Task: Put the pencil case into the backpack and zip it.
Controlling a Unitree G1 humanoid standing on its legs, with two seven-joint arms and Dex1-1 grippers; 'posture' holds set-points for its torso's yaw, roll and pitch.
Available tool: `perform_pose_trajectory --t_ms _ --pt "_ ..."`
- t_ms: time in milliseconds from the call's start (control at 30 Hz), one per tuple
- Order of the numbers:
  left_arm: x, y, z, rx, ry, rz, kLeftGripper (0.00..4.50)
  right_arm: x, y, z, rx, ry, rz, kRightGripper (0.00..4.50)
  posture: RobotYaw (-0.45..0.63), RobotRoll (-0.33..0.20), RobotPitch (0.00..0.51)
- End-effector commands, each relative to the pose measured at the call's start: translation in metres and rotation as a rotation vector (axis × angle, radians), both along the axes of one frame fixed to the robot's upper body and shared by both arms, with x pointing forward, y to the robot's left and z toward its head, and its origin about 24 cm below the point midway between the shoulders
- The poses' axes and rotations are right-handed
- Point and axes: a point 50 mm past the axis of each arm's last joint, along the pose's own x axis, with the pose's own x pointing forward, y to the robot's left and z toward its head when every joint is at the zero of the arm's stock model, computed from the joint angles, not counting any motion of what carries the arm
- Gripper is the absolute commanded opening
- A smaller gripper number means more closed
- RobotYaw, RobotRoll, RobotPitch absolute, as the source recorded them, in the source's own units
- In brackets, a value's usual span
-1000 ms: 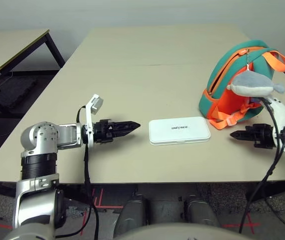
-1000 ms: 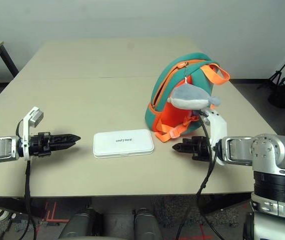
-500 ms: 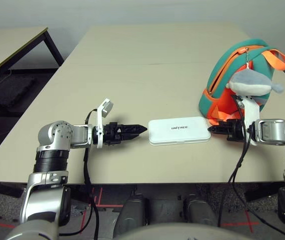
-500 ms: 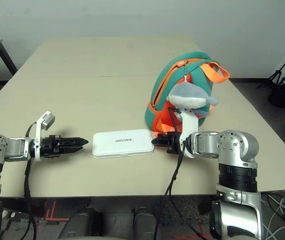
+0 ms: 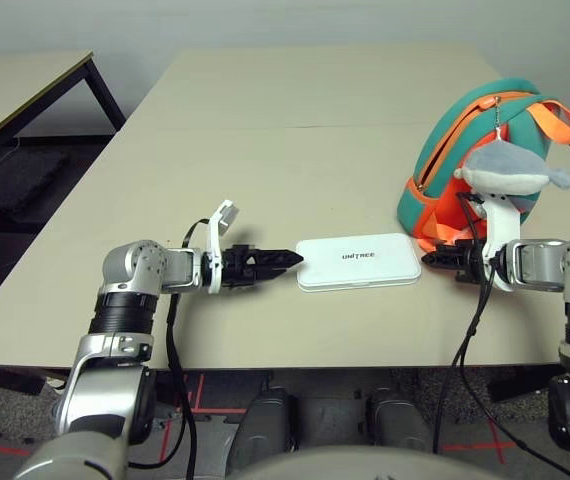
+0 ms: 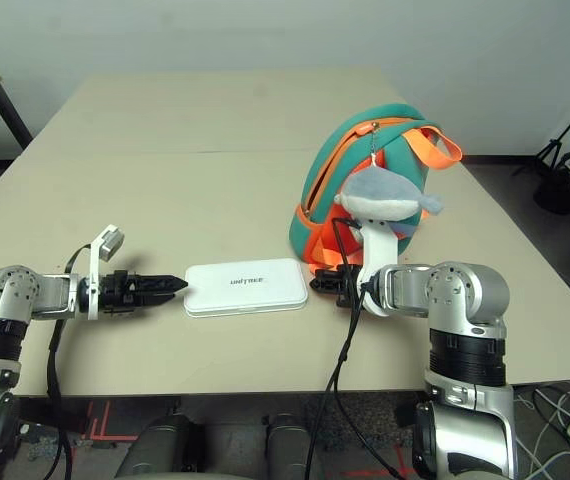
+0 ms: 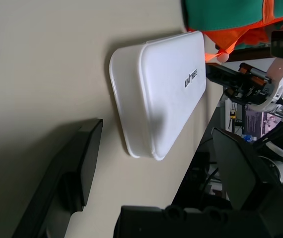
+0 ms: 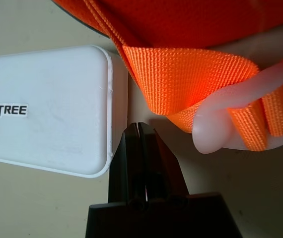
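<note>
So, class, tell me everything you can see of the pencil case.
The pencil case is a flat, white rectangle with rounded corners, smooth and hard-looking, marked UNITREE in dark letters. It lies closed on the table, lettering up, in front of the backpack, between the two grippers; neither holds it.

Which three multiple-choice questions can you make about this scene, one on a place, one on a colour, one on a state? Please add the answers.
1. Where does the pencil case lie?
A. Inside the backpack
B. On the table, between the two tools
C. On the floor

2. Which colour is the backpack's front panel?
A. Orange
B. Purple
C. Yellow

3. How does the left tool stand?
A. Shut
B. Gripping the plush charm
C. Open

Answers:
1. B: the case rests on the tabletop, one tool on each side.
2. A: the backpack shows orange there.
3. C: its two fingers stand wide apart, nothing between their tips.
</note>
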Motion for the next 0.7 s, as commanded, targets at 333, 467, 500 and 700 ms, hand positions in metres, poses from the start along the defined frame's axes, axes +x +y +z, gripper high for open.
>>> perform_pose_trajectory --t_ms 333,467,500,700 --pt "-0.009 0.002 -0.02 0.021 0.1 0.013 4.5 0.005 0.027 -0.011 -0.001 -0.014 0.094 0.02 0.09 0.0 0.031" --pt "-0.01 0.001 -0.021 0.017 0.126 0.012 4.5 0.005 0.038 -0.011 0.02 -0.023 0.123 0.02 0.09 0.0 0.029" --pt "-0.01 0.001 -0.022 0.017 0.135 0.013 4.5 0.005 0.042 -0.011 0.027 -0.026 0.133 0.02 0.09 0.0 0.029" --pt "-0.012 0.0 -0.022 0.022 0.159 -0.005 4.5 0.009 0.059 -0.01 0.053 -0.045 0.16 0.02 0.08 0.0 0.028"
